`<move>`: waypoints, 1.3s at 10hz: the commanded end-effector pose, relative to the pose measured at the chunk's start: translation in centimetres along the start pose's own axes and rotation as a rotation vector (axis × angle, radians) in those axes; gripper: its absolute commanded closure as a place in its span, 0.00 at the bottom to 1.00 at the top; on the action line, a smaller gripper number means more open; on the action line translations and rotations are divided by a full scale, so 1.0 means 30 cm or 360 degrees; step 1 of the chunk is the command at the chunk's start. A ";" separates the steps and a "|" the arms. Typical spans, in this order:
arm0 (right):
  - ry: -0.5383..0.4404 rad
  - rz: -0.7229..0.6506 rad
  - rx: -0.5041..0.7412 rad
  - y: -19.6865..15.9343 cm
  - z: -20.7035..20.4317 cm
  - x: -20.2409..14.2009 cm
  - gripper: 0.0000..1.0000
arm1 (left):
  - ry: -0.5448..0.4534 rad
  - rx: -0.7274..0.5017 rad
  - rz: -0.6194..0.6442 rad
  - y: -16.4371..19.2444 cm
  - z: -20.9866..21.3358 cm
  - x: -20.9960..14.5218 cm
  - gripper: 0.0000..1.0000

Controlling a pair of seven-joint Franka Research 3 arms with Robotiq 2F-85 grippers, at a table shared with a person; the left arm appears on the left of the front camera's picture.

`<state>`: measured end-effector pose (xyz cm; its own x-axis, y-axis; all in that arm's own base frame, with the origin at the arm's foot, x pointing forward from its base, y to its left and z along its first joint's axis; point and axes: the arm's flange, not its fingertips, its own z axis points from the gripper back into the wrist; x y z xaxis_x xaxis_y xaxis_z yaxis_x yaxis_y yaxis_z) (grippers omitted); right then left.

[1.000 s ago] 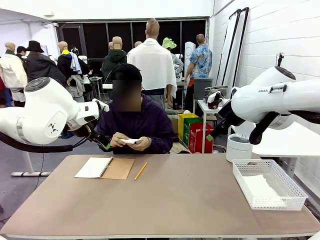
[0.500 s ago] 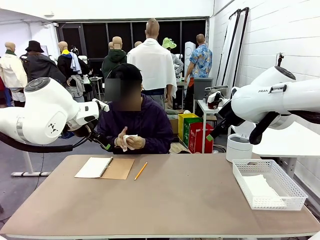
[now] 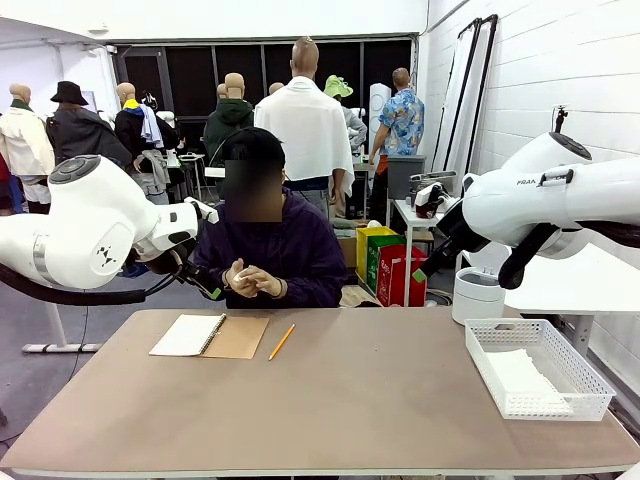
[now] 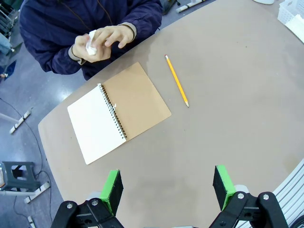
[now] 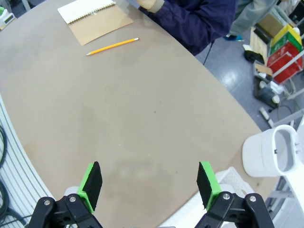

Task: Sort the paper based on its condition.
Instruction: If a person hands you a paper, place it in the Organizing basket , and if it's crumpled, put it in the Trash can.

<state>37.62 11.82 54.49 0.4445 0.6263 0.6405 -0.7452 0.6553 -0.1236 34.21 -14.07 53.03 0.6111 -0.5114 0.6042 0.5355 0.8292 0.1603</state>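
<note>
White paper point(image 4: 90, 42) is being crumpled between the person's hands point(image 3: 252, 281) at the far edge of the tabletop point(image 3: 360, 400), off the surface and well apart from both arms. More white sheets are lying in the mesh basket point(image 3: 590, 385) at the robot's right. A spiral notebook point(image 4: 118, 111) is lying open near the person, with a yellow pencil point(image 4: 177, 80) just beside it.

Both tools are hanging high over the tabletop, gripping nothing: the left tool point(image 4: 166, 187) is standing with its jaws wide apart, and so is the right tool point(image 5: 149, 185).

Judging from here, the risk is lying in the handover. A balled sheet is light and springy, so it may be rolling away once dropped, or slipping out of a pinch that is closing off-centre. Reaching early could also be crowding the person's hands.
</note>
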 end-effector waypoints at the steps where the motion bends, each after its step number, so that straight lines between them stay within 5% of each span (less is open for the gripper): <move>1: 0.0009 -0.0010 -0.0018 0.001 -0.001 -0.003 0.00 | 0.0002 0.0001 0.0001 0.004 -0.001 -0.002 0.00; 13: 0.0009 -0.0010 -0.0018 0.001 -0.001 -0.003 0.00 | 0.0002 0.0001 0.0001 0.004 -0.001 -0.002 0.00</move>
<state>37.62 11.82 54.49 0.4445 0.6263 0.6405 -0.7452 0.6553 -0.1236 34.21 -14.07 53.03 0.6111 -0.5114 0.6042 0.5355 0.8292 0.1603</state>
